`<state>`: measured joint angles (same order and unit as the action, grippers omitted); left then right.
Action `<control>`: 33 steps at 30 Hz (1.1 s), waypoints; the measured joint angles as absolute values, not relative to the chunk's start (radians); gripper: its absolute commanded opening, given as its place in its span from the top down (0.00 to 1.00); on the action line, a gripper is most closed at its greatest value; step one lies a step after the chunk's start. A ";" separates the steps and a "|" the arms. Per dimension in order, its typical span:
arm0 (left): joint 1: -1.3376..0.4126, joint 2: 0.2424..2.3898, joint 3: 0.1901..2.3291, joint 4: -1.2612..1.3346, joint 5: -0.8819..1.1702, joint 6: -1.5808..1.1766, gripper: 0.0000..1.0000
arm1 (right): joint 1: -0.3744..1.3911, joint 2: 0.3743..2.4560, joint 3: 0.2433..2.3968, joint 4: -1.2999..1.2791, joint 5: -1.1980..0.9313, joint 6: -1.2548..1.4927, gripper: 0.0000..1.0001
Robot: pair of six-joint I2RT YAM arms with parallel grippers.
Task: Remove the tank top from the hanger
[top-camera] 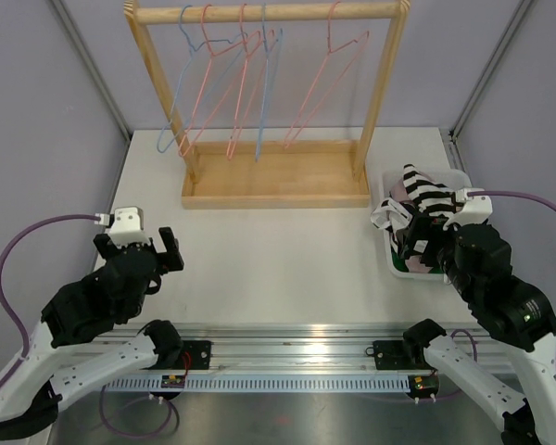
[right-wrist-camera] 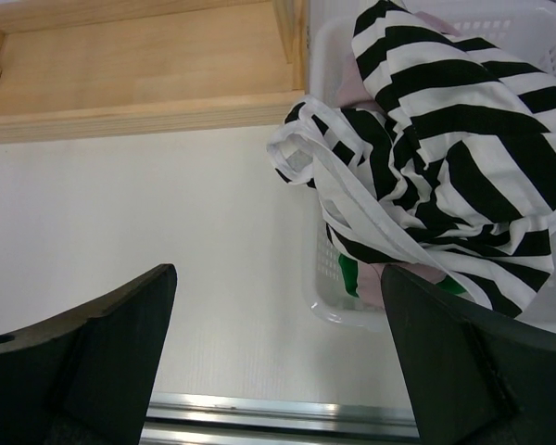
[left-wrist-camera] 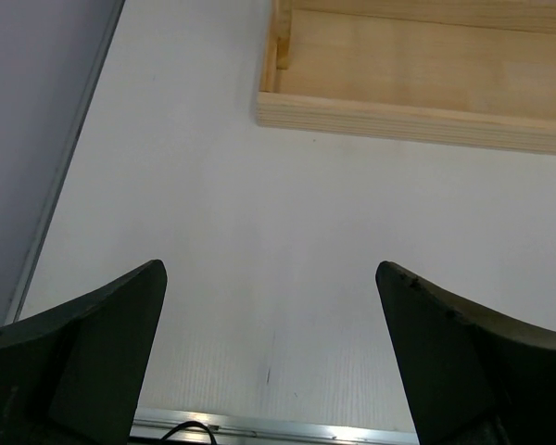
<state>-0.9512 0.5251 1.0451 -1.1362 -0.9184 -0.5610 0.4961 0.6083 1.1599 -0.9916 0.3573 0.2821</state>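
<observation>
The black-and-white striped tank top [right-wrist-camera: 445,139] lies crumpled, spilling over the rim of the white basket [right-wrist-camera: 326,56]; left end effector [left-wrist-camera: 269,269] and right end effector [right-wrist-camera: 280,270] both gape open, empty.

You can count five wire hangers [top-camera: 259,102] and one wooden rack [top-camera: 278,185]. You also have one white basket [right-wrist-camera: 322,278] and one striped tank top [right-wrist-camera: 445,139].

The rack [top-camera: 276,185] stands at top centre of my tabletop [top-camera: 278,260], with hangers [top-camera: 259,93] on its bar. At centre right, the tank top [top-camera: 426,199] lies in the basket [right-wrist-camera: 320,278].
</observation>
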 measured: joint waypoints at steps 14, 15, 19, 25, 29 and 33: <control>-0.373 0.468 0.907 -0.836 -0.561 -0.357 0.01 | 0.496 0.613 1.159 -0.936 0.377 0.239 0.01; -0.353 0.468 0.900 -0.827 -0.534 -0.350 0.01 | 0.496 0.613 1.159 -0.936 0.377 0.238 0.01; -0.339 0.464 0.888 -0.812 -0.489 -0.336 0.01 | 0.496 0.612 1.159 -0.936 0.376 0.234 0.01; -0.339 0.413 0.868 -0.800 -0.474 -0.332 0.01 | 0.496 0.612 1.159 -0.936 0.373 0.234 0.01; -0.338 0.416 0.867 -0.790 -0.469 -0.329 0.01 | 0.496 0.612 1.159 -0.936 0.373 0.233 0.01; -0.338 0.432 0.867 -0.789 -0.466 -0.327 0.01 | 0.496 0.612 1.159 -0.928 0.373 0.234 0.00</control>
<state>-0.3382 0.4320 0.8665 -0.7891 -0.4656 -0.3267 0.4961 0.6125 1.1587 -0.9279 0.3725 0.2337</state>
